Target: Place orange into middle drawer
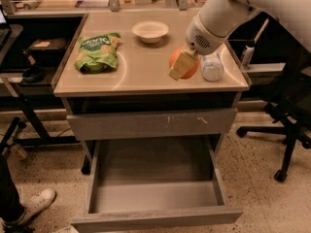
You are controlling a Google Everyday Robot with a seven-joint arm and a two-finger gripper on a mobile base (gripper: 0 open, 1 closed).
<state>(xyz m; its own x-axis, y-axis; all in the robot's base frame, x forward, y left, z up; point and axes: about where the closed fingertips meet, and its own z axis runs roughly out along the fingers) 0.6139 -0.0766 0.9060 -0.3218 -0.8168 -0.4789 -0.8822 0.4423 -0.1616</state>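
Camera view, near counter (141, 68) edge at 6 o'clock: end effector (181, 68) clasped around orange (193, 71), open middle drawer (155, 199) lying toward 6 to 7 o'clock, lower and nearer, beyond scuffed drawer front (146, 124).

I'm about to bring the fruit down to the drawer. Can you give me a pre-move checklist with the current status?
1. Orange gripped by end effector: ok, clamped over the tabletop's front right.
2. Open drawer pulled out: ok, its grey floor shows.
3. Orange past the table's front edge: not ok, it is above the tabletop.
4. Space from the bottle: not ok, it lies right beside the end effector.
5. Bowl and chip bag off the likely path: ok.
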